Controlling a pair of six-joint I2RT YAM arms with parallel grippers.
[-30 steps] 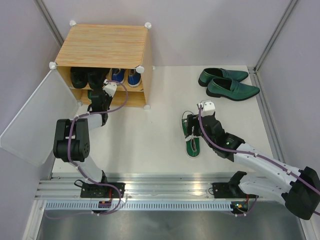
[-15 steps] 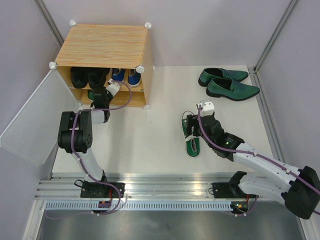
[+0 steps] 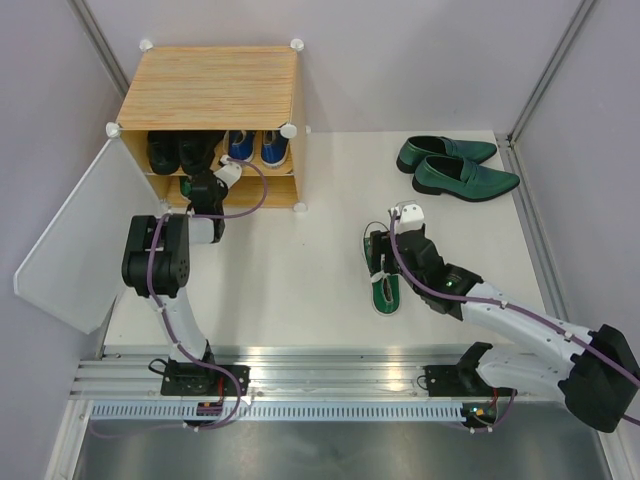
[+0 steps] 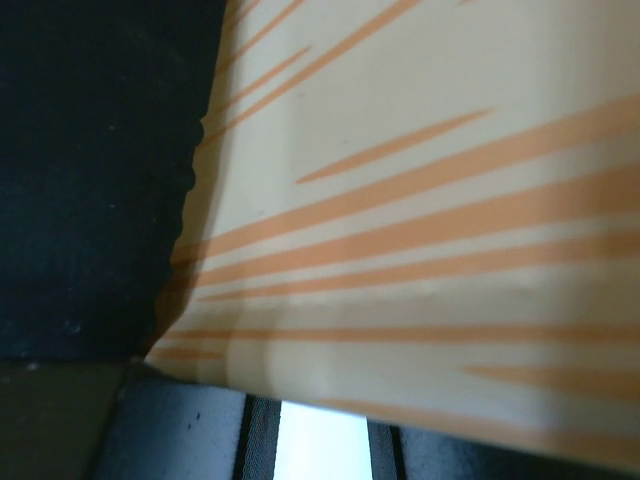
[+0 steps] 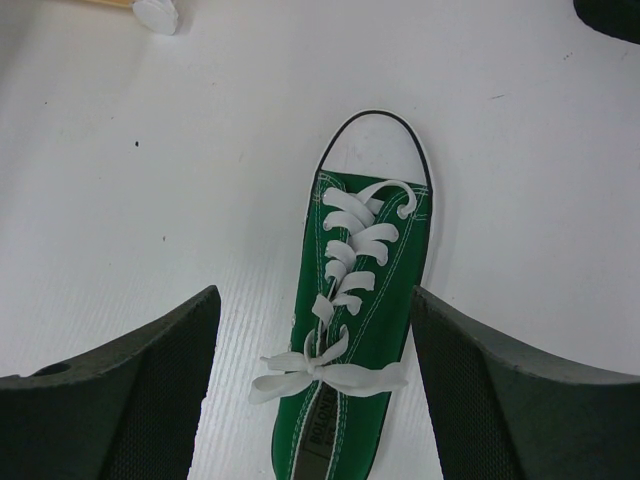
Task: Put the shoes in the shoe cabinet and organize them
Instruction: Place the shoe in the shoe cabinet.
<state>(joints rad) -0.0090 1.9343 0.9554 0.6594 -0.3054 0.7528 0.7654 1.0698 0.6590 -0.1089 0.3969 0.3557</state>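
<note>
right gripper point(image 5: 312, 300): fingers point(image 5: 120, 400) spread wide, one on either side of the green canvas sneaker with white laces point(image 5: 362, 300). the sneaker lies sole down on the white table point(image 5: 150, 200), toe pointing away from the wrist camera, bow knot between the fingers. a strip of bare table shows on both sides, so the pads are apart from the canvas. the heel end is cut off by the bottom of the wrist view. from the top camera the same gripper point(image 3: 382, 250) covers the far part of the sneaker point(image 3: 385, 292).

left gripper point(image 3: 204, 188) sits at the mouth of the lower shelf of the light wood-grain shoe cabinet point(image 3: 210, 85). from above its fingertips are hidden by the wrist and cable. the wrist view gives a cabinet panel point(image 4: 420, 200) up close plus a dark blurred mass on the left, and the two fingers at the bottom edge with a bright gap between them, so the fingers are part open, but i cannot tell whether they are pinching anything. a sliver of green point(image 3: 186, 186) shows just left of it on the lower shelf, too little to identify.

upper shelf: shiny black ankle boots point(image 3: 175, 152) on the left, blue sneakers point(image 3: 255, 145) on the right, side by side. the glossy dark-green loafers point(image 3: 455, 165) lie together at the far right of the table, well apart from the cabinet and the right gripper.

the frosted white door panel point(image 3: 75, 250) is swung out to the left, leaving the shelf fronts open. there is wide bare table between the cabinet and the sneaker. a white round corner connector point(image 5: 155, 12) clips the top-left of the right wrist view.
</note>
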